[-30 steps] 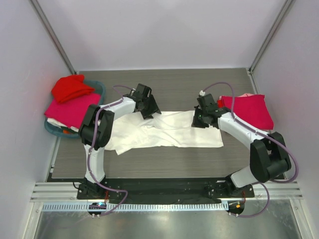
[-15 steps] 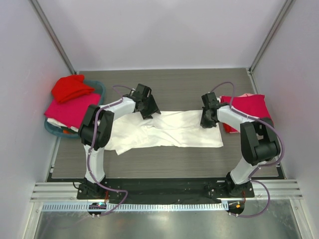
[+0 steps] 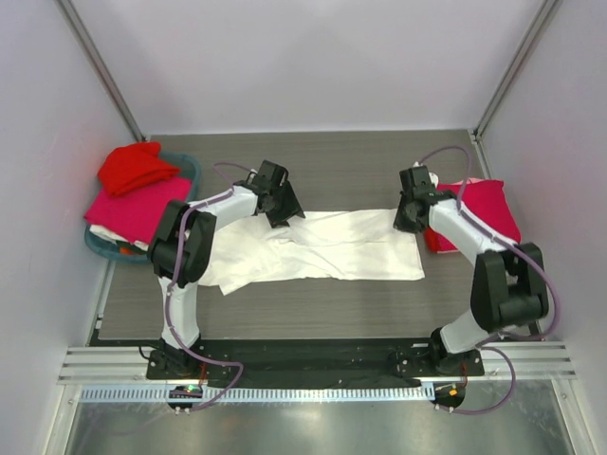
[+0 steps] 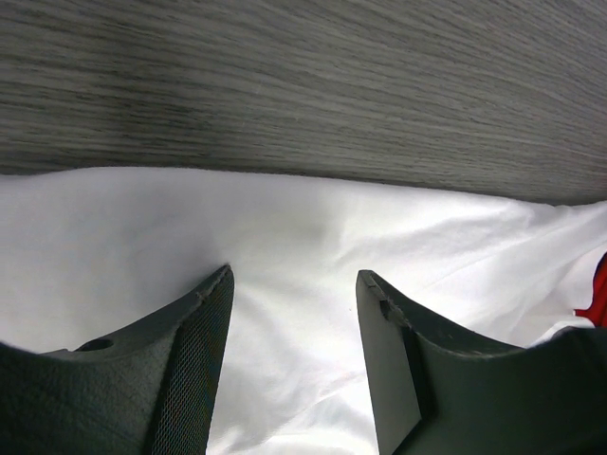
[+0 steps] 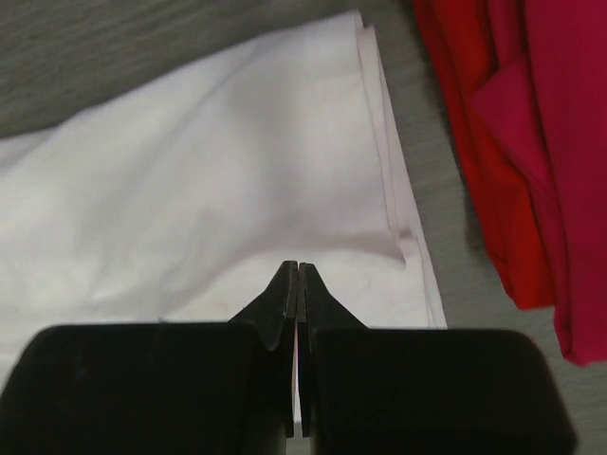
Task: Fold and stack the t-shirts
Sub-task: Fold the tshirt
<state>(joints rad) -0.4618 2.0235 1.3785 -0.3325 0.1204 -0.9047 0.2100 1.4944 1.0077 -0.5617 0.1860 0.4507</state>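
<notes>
On the table: white tee spread out, both arms at its far edge

Across the middle of the grey wood-grain table [image 3: 322, 156] lies the white cotton t-shirt [image 3: 322, 251], spread wide (its left end bunched). Just right of it sits a folded magenta-pink tee [image 3: 484, 209] over a folded red tee [image 3: 434, 239]. Well left of it, a teal plastic basket [image 3: 185, 163] holds a flat pink tee [image 3: 128, 209] and a crumpled red tee [image 3: 133, 166]. Near the middle of the shirt's far edge the left gripper [image 4: 294, 280] stands with fingers parted, nothing between them. At its far right corner the right gripper [image 5: 299, 270] is closed tight; whether it pinches cloth I cannot tell.
</notes>
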